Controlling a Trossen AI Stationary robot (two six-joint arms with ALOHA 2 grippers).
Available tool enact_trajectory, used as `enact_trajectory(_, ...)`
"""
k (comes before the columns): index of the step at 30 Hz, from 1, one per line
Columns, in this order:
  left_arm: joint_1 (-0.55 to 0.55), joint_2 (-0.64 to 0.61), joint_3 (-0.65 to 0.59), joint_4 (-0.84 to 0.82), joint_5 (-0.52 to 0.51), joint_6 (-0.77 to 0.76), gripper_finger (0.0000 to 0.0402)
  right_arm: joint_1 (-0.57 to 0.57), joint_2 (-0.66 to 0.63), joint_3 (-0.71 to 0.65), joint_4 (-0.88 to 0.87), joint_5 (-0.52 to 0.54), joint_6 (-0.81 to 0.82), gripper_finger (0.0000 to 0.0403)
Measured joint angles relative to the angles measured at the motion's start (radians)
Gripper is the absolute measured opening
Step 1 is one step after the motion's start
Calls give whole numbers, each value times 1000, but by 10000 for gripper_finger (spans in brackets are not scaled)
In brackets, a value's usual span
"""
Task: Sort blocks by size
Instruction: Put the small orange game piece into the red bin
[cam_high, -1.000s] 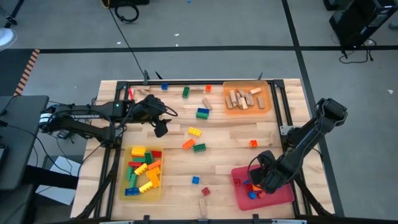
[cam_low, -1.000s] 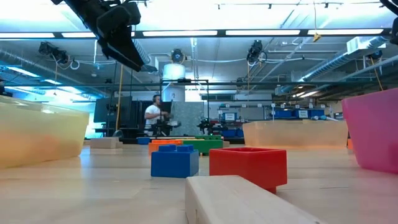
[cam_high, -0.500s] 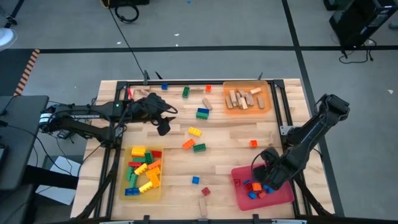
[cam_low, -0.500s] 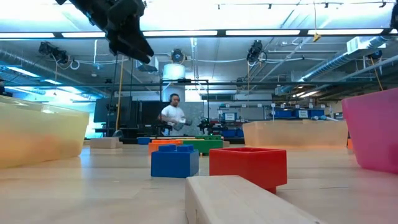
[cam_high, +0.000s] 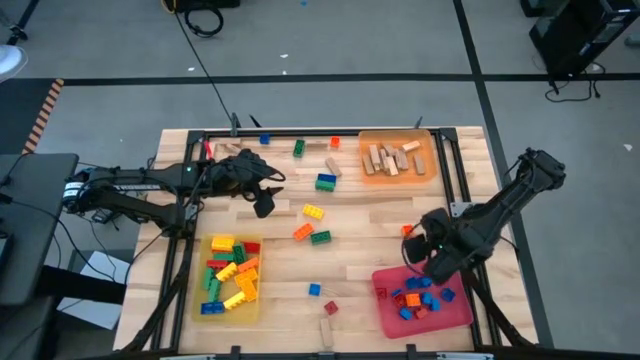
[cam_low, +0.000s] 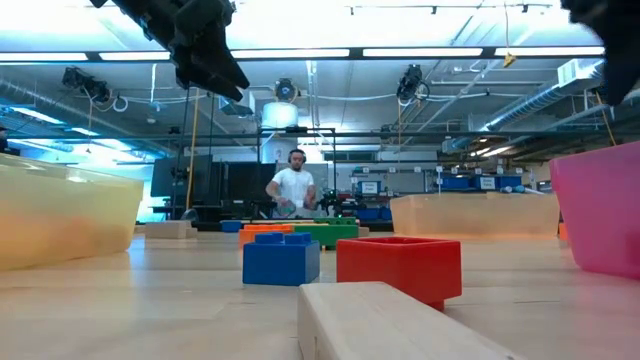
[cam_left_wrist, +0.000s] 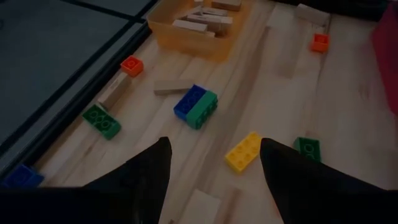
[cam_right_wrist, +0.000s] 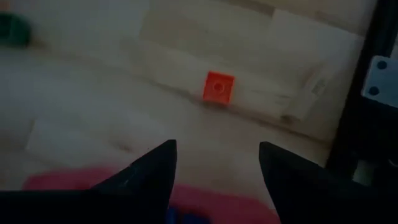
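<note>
Loose blocks lie on the wooden table: a blue-green pair (cam_high: 326, 181), a yellow one (cam_high: 314, 211), an orange one (cam_high: 302, 232), a green one (cam_high: 320, 237) and a small orange one (cam_high: 407, 231). My left gripper (cam_high: 262, 207) hangs open above the table's far left part, and its fingers frame the yellow block (cam_left_wrist: 244, 151) from a distance. My right gripper (cam_high: 422, 252) hangs open above the far rim of the red tray (cam_high: 455, 312), just short of the small orange block (cam_right_wrist: 217, 86). Neither gripper has anything between its fingers.
A yellow tray (cam_high: 255, 305) at the near left holds several coloured blocks. An orange tray (cam_high: 397, 136) at the far right holds tan wooden pieces. The red tray holds several small blocks (cam_high: 418, 296). More blocks lie along the far edge and near the front (cam_high: 314, 290). A person stands far behind the table (cam_low: 293, 190).
My right gripper has risen out of the red tray and gone toward the table's far edge, uncovering the small blocks in the tray. My left gripper has stayed in place and tipped its fingers up a little.
</note>
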Motion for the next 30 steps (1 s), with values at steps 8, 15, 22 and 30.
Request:
enact_trajectory(8, 0, 0, 0, 0, 5, -9, 252, -120, 0, -13, 12, -1, 3, 242)
enact_trajectory(15, 0, 0, 0, 0, 6, -9, 252, -202, 0, -15, 14, 12, -35, 242)
enact_trajectory(22, 0, 0, 0, 0, 7, -9, 252, -351, 1, -15, 46, -39, -209, 271)
enact_trajectory(30, 0, 0, 0, 0, 7, -10, 252, -436, 1, -177, 204, -149, -320, 309)
